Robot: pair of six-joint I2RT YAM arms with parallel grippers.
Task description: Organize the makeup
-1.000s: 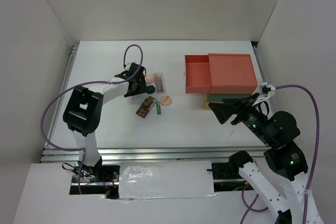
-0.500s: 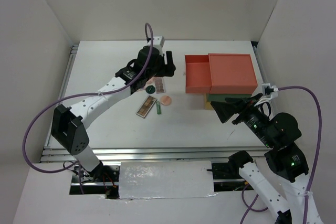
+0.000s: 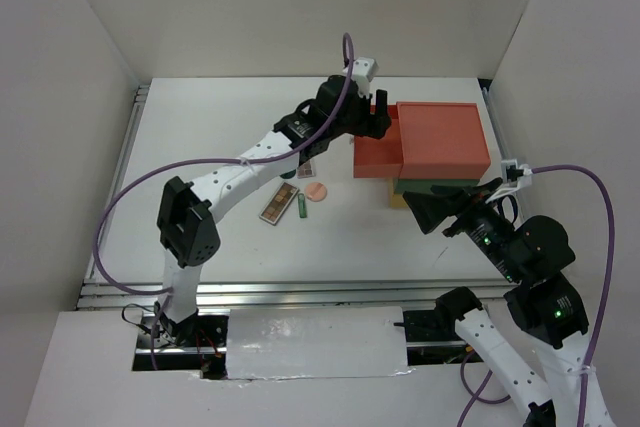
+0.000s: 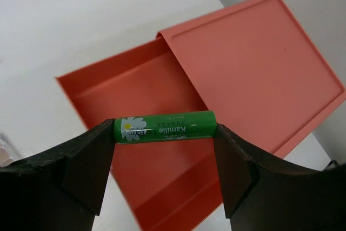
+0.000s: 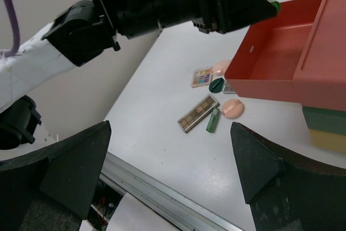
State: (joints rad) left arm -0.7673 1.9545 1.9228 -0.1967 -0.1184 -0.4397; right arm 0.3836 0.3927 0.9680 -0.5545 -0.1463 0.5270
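Your white counter (image 3: 220, 147) carries everything, and the biggest thing on it is the drawer box (image 3: 440, 137) at the right, its red top tier above a green and a yellow one. The red drawer (image 4: 140, 101) is pulled out to the left and shows nothing inside in the left wrist view. Your left arm (image 3: 240, 172) stretches across the counter to that drawer, while your right arm (image 3: 530, 267) is drawn back at the near right, just in front of the box. Your left hand (image 4: 164, 133) is clamped on a green tube (image 4: 167, 126), which lies crosswise between the two fingers, a daisy printed at its left end. It hangs above the open drawer without touching it. Your right hand (image 5: 170, 133) has its fingers spread wide apart and holds nothing. The rest of the makeup lies in a loose group on the counter, left of the drawer. You see a long brown eyeshadow palette (image 5: 198, 113), with a second green tube (image 5: 213, 119) just beside it and a peach compact (image 5: 233, 108) next to that. Farther back sit a multicolour palette (image 5: 203, 76), a dark green compact (image 5: 217, 84) and another peach compact (image 5: 220, 67), well to the left of the drawer.
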